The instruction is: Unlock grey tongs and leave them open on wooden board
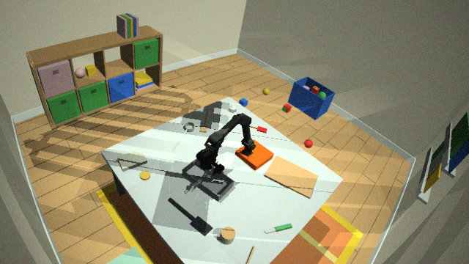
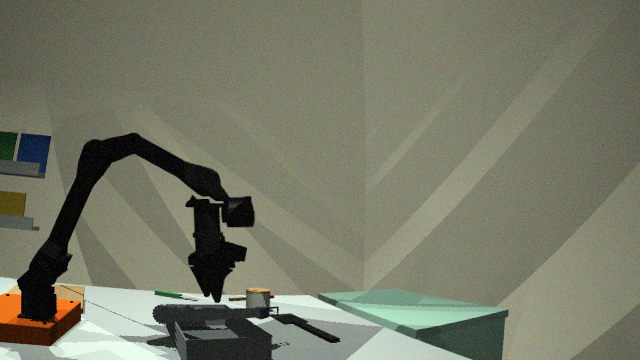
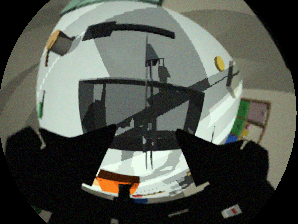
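The hand (image 2: 216, 299) is being held spread wide, tips pointing straight down, with nothing gripped between the fingers. It is being carried above the tongs (image 2: 210, 313), apart from them in the exterior view, with a gap showing between fingertips and handle. The tongs are lying across the tin (image 2: 222, 341), their grey length being supported on its rims; in the top view the tongs (image 1: 201, 180) are seen crossing the tin (image 1: 224, 189) diagonally, partly hidden under the arm (image 1: 223, 135). In the wrist view the tongs (image 3: 148, 120) are being framed between the two dark fingers as a long dark bar running over the tin (image 3: 100, 99). Whether the tongs are locked cannot be told at this size. The board (image 1: 292, 176) is lying on the desk (image 1: 256, 209) well apart from the tin, just beside the orange base (image 1: 258, 155) on which the arm is being carried. A black spatula (image 1: 190, 217) and a small wooden-topped jar (image 1: 227, 235) are resting nearer the desk's front edge, and a green marker (image 1: 278, 228) is lying toward the corner. A yellow disc (image 1: 144, 175) is sitting near the tin on the side away from the board.
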